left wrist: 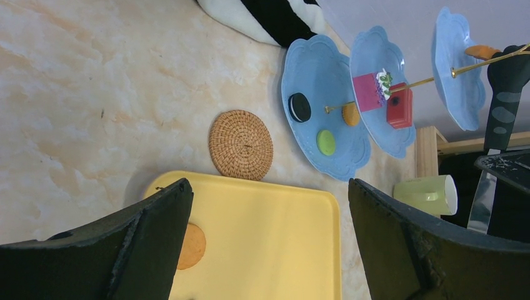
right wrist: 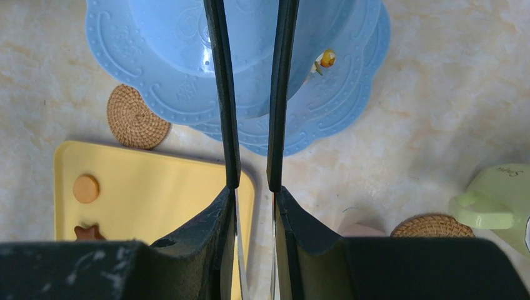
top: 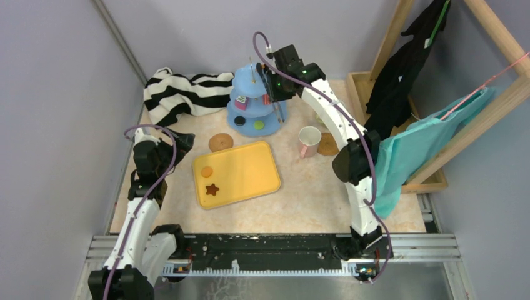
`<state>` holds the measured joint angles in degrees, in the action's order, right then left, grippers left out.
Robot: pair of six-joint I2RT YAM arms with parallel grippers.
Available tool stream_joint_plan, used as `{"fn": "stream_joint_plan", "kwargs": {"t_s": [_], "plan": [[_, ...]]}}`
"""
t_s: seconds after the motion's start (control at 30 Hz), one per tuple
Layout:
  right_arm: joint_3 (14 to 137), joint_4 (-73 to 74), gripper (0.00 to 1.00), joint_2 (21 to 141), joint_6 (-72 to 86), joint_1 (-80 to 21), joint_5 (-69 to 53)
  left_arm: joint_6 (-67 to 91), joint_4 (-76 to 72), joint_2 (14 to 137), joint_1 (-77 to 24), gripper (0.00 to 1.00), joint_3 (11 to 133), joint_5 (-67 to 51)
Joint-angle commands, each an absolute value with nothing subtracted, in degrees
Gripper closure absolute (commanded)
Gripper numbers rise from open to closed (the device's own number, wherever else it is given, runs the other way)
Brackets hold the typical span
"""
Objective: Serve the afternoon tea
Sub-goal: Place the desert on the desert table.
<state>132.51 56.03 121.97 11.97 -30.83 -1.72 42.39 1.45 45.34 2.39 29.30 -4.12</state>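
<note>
Stand: three-tier stand point(left wrist: 312, 69) upright at back middle of counter point(top: 312, 194), just right of striped cloth point(top: 181, 94).
Bottom tier: black sandwich cookie point(left wrist: 300, 107), green cookie point(left wrist: 325, 142), small orange cookie point(left wrist: 350, 114) next to the centre rod.
Middle tier: pink cake slice point(left wrist: 370, 90) and red cake piece point(left wrist: 400, 105), side by side.
Top tier: orange piece point(left wrist: 481, 51), right against a tip of the tongs held by the right arm.
Tray: yellow tray point(top: 250, 169) in front of stand, mid counter. Round orange cookie point(top: 207, 171) and brown star cookie point(top: 212, 189) at its left end, close but apart.
Coasters: left coaster point(top: 220, 142) between tray and stand. Right coaster point(top: 328, 144) right of stand, tucked against pink-handled cup.
Cups: pink-handled cup point(top: 309, 139) upright, on the left side of right coaster; can't tell if it sits partly on it. Green cup point(left wrist: 428, 194) upright near the stand's right side, hidden behind right arm in top view.
Left arm: left gripper point(left wrist: 269, 190) well above counter by tray's back-left corner, pointing across tray toward stand. Jaws wide apart, gripping nothing.
Right arm: right gripper point(right wrist: 250, 87) over the stand, holding long tongs that reach to top tier. Jaws a narrow slit apart, tongs' tips cut off in its wrist view. Can't tell whether tongs are clamped on orange piece or just touching it.
</note>
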Motion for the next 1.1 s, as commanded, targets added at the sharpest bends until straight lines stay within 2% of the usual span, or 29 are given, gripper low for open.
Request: {"fn": "stream_joint_plan", "kwargs": {"t_s": [0.0, 0.73, 0.87, 1.0, 1.07], "plan": [[136.58, 55.45, 1.00, 121.55, 11.67, -30.08, -2.35, 42.45, -0.37, 45.43, 2.90, 0.01, 29.05, -5.17], [141.09, 61.41, 0.98, 125.68, 13.01, -28.48, -6.16, 42.24, -0.18, 45.36, 2.92, 0.01, 29.10, -5.62], [140.95, 61.35, 0.93, 125.78, 13.01, -28.48, -8.01, 42.21, -0.26, 45.37, 2.93, 0.01, 29.09, -5.78], [141.08, 61.26, 0.80, 125.43, 13.14, -28.48, -9.15, 42.10, -0.33, 45.39, 2.91, 0.01, 29.18, -5.89], [141.06, 61.04, 0.77, 125.06, 13.26, -28.48, -9.15, 42.10, -0.33, 45.35, 2.98, 0.01, 29.18, -5.88]]}}
